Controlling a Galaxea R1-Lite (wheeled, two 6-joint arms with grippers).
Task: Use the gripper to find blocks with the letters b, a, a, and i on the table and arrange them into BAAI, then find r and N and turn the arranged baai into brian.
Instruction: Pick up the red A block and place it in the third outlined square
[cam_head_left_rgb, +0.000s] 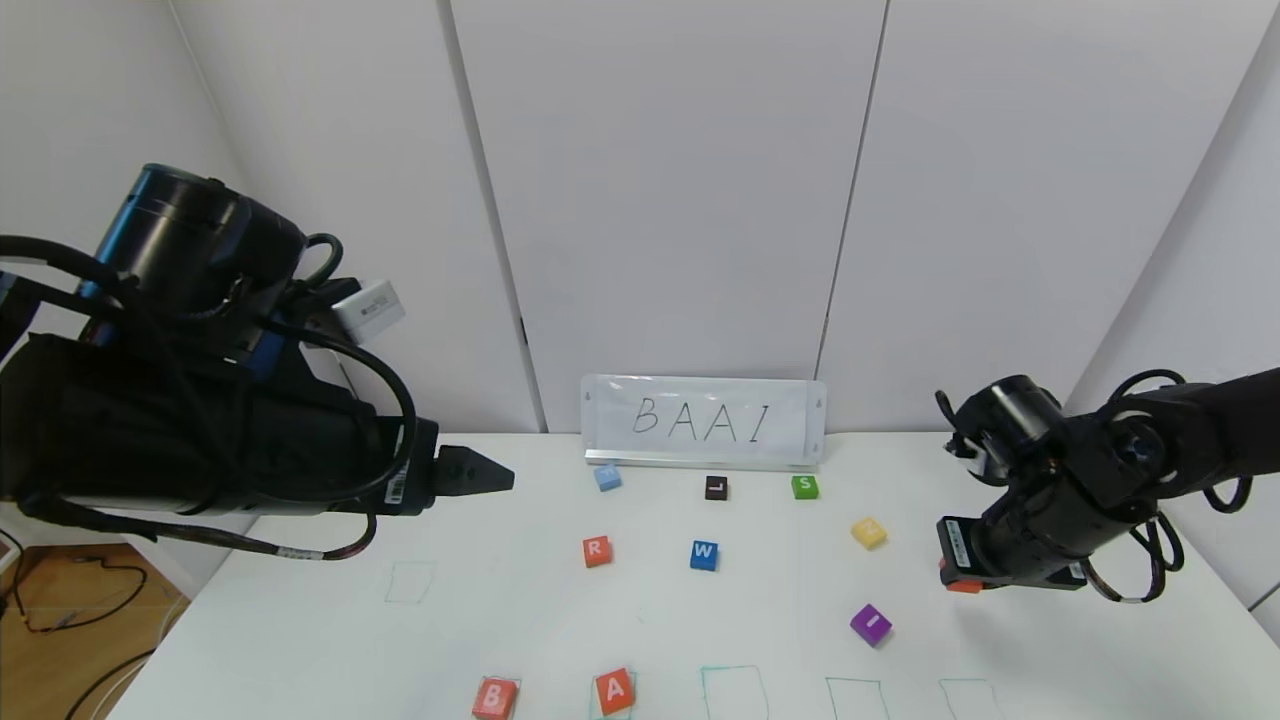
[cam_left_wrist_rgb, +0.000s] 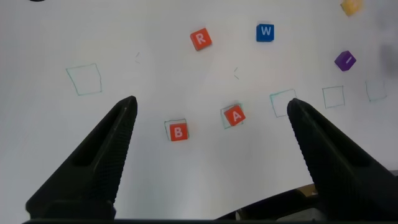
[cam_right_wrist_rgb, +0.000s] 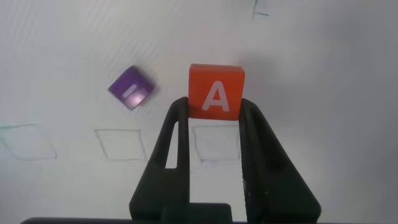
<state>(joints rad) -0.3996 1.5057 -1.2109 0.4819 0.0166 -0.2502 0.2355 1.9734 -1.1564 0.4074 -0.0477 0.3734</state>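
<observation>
My right gripper (cam_head_left_rgb: 962, 585) is shut on an orange-red A block (cam_right_wrist_rgb: 216, 92) and holds it above the table (cam_head_left_rgb: 500, 620) at the right. The purple I block (cam_head_left_rgb: 871, 624) lies on the table just left of that gripper and also shows in the right wrist view (cam_right_wrist_rgb: 132, 88). The B block (cam_head_left_rgb: 495, 698) and the other A block (cam_head_left_rgb: 614, 690) sit in green-drawn rectangles at the front, A slightly skewed. The orange-red R cube (cam_head_left_rgb: 596, 551) lies mid-table. My left gripper (cam_left_wrist_rgb: 211, 106) is open and empty, held high over the table's left side.
A blue W cube (cam_head_left_rgb: 704, 555), a light blue cube (cam_head_left_rgb: 607, 477), a dark L cube (cam_head_left_rgb: 716, 487), a green S cube (cam_head_left_rgb: 805, 487) and a yellow cube (cam_head_left_rgb: 868, 532) lie farther back. A BAAI sign (cam_head_left_rgb: 703, 421) stands against the wall. Three green rectangles (cam_head_left_rgb: 734, 692) at the front are unoccupied.
</observation>
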